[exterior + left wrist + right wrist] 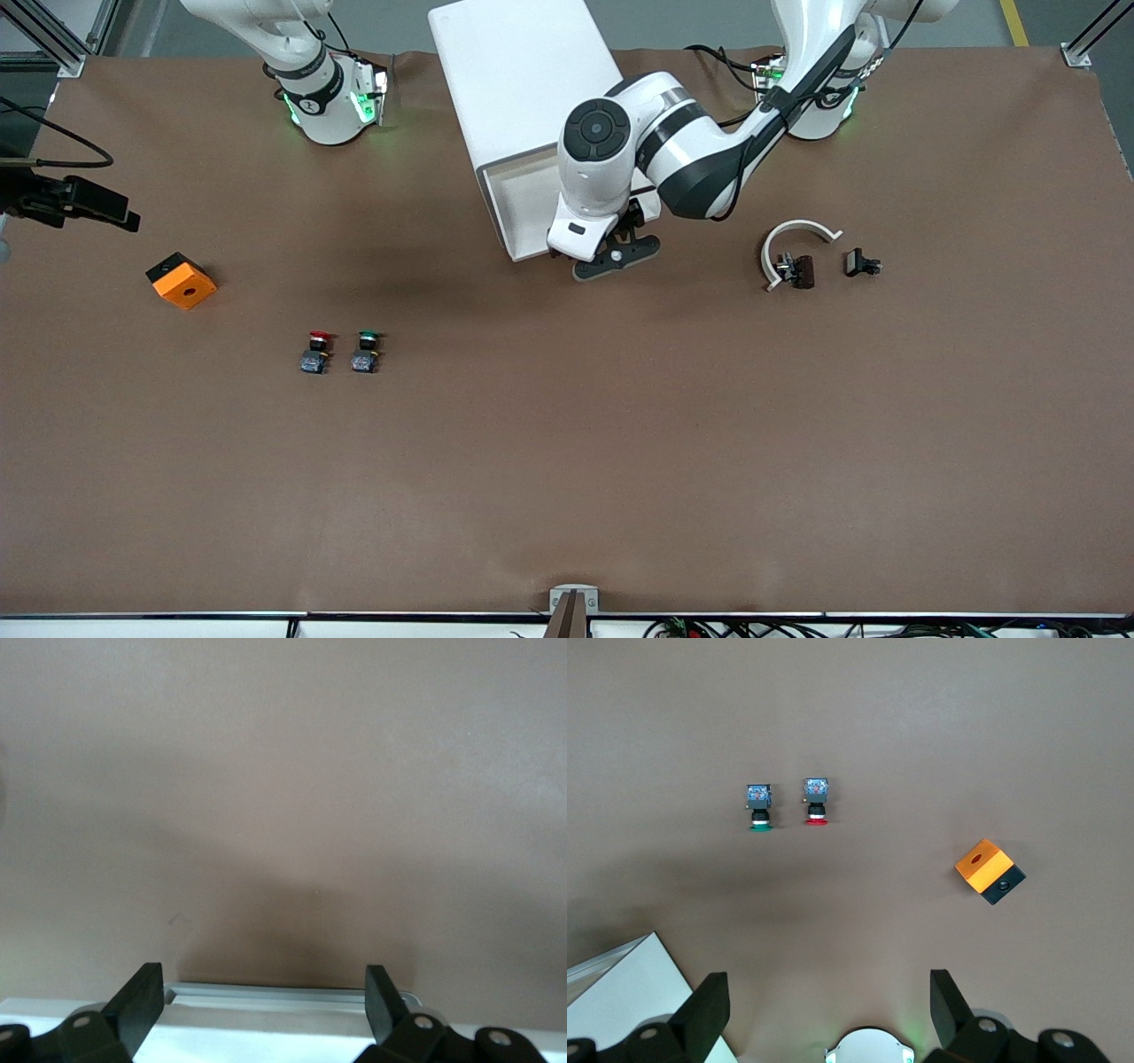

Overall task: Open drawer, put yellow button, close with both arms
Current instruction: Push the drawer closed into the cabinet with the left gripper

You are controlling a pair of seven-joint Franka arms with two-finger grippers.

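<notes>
Now the left gripper (617, 252) is seen low over the front edge of the drawer (532, 199), which is pulled out of the white cabinet (523, 80). Its two black fingers (142, 997) are spread wide, and nothing is held between them. In the left wrist view, the drawer's grey handle (283, 995) is seen just under the gap between those fingers, with the brown table (567, 461) past it. The yellow button cannot be found in any view, so its place cannot be told. The right gripper (824, 1010) is held up high near its own base, where the right arm waits, and its fingers are spread wide too and hold nothing. Far under it, on the table, a red button (316, 351) and a green button (367, 350) are seen side by side. An orange block (182, 281) is set near them, toward the right arm's end of the table.
</notes>
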